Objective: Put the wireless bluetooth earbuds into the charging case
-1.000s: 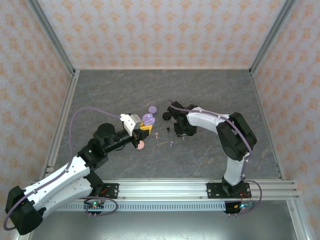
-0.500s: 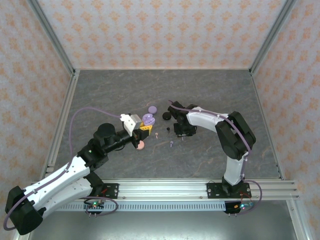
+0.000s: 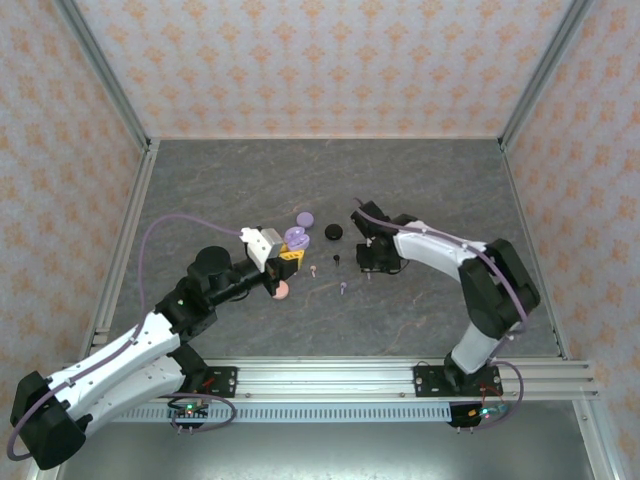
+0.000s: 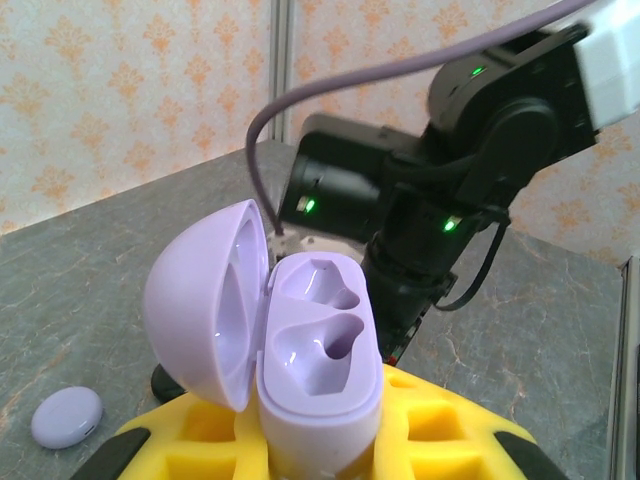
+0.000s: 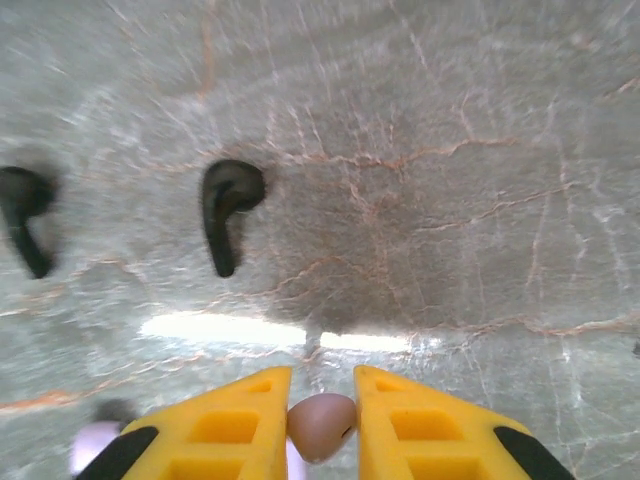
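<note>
An open lilac charging case stands upright in my left gripper, which is shut on its base; the lid hangs to the left and both sockets are empty. From above, that case sits at mid-table on my left gripper. My right gripper is shut on a lilac earbud, a little above the table. Two black earbuds lie ahead of it. In the top view my right gripper hangs just right of a black earbud, a pinkish earbud and a lilac earbud.
A closed lilac case and a black round case lie behind the open one; a pink round case lies under my left arm. The closed lilac case appears low left in the left wrist view. The table is walled by a metal frame.
My right arm has swung to the right and its gripper has shifted slightly right. My left arm and the open case have stayed still.
</note>
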Available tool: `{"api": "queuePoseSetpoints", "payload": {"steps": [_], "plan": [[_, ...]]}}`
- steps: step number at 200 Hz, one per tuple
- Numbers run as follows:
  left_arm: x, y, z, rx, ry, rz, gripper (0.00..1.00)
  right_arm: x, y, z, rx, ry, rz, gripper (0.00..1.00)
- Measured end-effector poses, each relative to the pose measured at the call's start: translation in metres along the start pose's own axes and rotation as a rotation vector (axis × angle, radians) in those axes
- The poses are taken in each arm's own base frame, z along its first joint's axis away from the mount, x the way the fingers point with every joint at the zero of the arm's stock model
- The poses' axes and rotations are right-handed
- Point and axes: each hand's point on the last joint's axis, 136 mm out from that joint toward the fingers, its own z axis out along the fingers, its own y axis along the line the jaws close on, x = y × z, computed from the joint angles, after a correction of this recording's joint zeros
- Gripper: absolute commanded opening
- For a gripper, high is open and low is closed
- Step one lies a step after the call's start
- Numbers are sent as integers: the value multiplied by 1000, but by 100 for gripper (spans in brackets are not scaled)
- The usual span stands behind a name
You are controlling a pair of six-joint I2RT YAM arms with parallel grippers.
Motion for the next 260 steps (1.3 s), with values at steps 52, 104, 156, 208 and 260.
{"api": "queuePoseSetpoints", "payload": {"steps": [52,104,156,208,260], "plan": [[8,2,11,4,24,-21,5,-32,28,-83,-260,-308,21,19],[18,1,26,31,44,-55,5,-52,57,-199,-592,-665,-4,19],[19,-3,34,64,48,-75,5,-35,97,-262,-799,-810,-124,20],[13,-6,36,85,29,-73,4,-16,131,-269,-850,-834,-241,20],[11,-9,36,101,25,-72,4,-12,150,-240,-784,-794,-308,20]]}}
